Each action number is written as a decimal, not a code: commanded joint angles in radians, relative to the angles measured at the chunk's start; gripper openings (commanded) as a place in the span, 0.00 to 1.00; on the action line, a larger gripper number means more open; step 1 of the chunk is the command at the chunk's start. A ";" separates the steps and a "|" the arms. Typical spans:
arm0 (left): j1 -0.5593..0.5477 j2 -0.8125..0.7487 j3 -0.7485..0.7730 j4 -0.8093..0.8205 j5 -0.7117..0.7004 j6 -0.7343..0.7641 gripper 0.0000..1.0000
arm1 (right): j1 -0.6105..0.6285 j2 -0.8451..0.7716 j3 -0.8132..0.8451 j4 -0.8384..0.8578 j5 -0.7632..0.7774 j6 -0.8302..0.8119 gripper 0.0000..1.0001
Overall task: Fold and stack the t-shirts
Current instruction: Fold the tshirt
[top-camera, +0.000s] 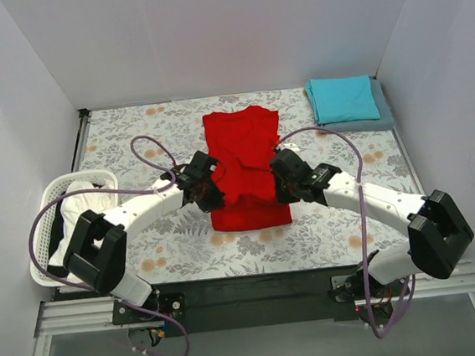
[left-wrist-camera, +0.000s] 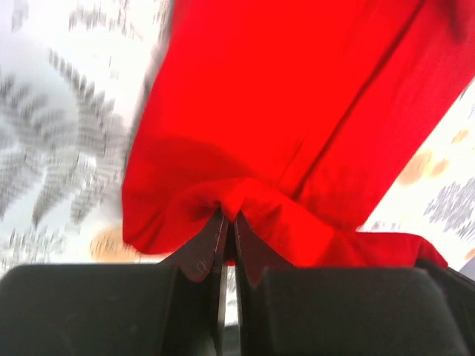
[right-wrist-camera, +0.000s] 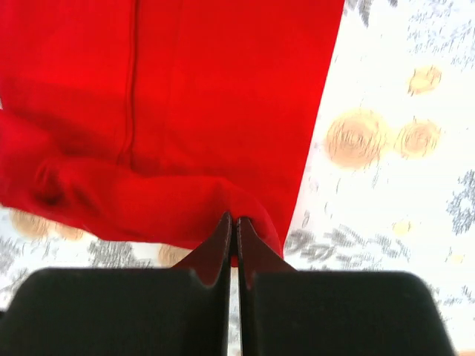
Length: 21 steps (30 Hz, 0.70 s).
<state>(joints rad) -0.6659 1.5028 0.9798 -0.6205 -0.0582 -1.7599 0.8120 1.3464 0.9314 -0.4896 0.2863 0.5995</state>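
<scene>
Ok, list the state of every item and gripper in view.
red t-shirt: on the table, partly folded, pinched at both sides.
teal t-shirt: folded, on top of the stack.
grey-blue t-shirt: folded, under the teal one.
basket: at the left, holding cloth.
left gripper: shut on the red t-shirt.
right gripper: shut on the red t-shirt.

Soft, bright, even light fills the top view. The plain white walls [top-camera: 223, 28] bounce it, and only faint shadows lie on the grey floral-print table cover [top-camera: 185, 246]. Focus is sharp there. The bright red cloth t-shirt [top-camera: 244, 156] is so saturated that its folds barely show. In the left wrist view the print smears with motion blur, while the right wrist view is crisper. The left gripper [left-wrist-camera: 228, 219] and right gripper [right-wrist-camera: 231, 220] appear as dark, nearly featureless black masses.
</scene>
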 commanded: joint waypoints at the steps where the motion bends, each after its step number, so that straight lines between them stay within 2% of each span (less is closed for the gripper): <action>1: 0.040 0.054 0.080 0.050 -0.019 0.045 0.00 | -0.060 0.072 0.072 0.092 -0.030 -0.112 0.01; 5: 0.109 0.164 0.149 0.076 0.000 0.033 0.00 | -0.149 0.175 0.122 0.158 -0.059 -0.138 0.01; 21: 0.216 0.283 0.296 0.094 0.035 0.089 0.00 | -0.298 0.318 0.236 0.235 -0.185 -0.170 0.01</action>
<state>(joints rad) -0.4641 1.7721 1.2304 -0.5377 -0.0315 -1.6974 0.5339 1.6451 1.1007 -0.3050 0.1398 0.4557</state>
